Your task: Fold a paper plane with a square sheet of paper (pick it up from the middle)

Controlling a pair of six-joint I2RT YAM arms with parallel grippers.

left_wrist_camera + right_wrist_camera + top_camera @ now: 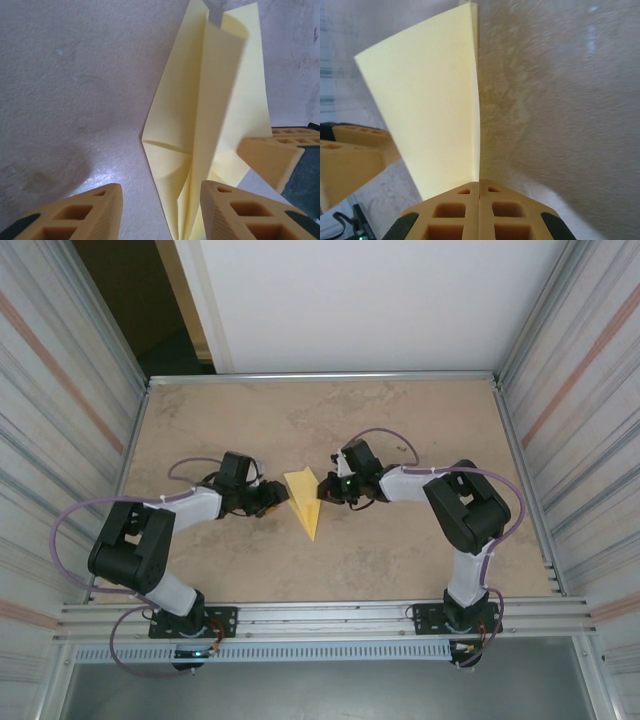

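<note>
Top external: creased, pointed pale-yellow paper plane [305,502]

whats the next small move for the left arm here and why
Probably close the left gripper on the folded yellow paper, easing in a little first. Its fingers stand open with the paper's pointed end between them, while the right gripper is shut on the opposite edge, so the paper looks steadied from that side.
</note>
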